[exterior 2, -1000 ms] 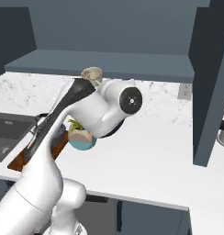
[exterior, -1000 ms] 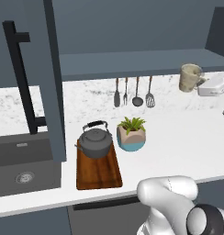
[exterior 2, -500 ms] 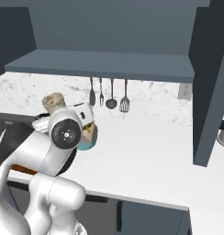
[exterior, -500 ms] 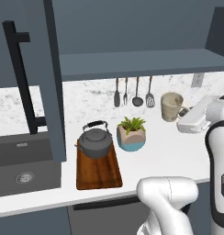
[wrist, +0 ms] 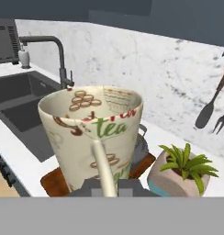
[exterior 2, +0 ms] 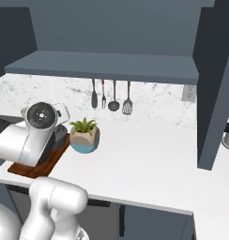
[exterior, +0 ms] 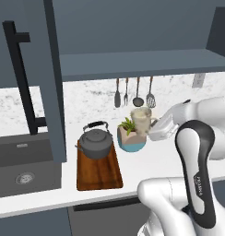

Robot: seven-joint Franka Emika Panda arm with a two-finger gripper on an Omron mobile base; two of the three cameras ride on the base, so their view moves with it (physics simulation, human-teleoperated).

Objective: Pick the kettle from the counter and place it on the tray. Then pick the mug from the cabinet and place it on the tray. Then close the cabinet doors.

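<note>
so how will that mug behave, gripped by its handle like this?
Mug looks rigid ceramic, probably chips if bumped. Gripper pinches only the thin loop handle, so it may swing. Tall and open-topped, it could tip when set beside the kettle on the tray.

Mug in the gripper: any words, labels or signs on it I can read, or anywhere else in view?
"tea": green, on the mug, hand view.
Red lettering above it: cut off by the handle, unreadable.
Small lines under the rim: too blurred.
Lettering on the arm's forearm: too small to read.

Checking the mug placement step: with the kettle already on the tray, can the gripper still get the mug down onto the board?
Probably yes. The kettle fills the tray's back half, the front half lies bare, and the gripper carries the mug above the plant pot beside it.
</note>
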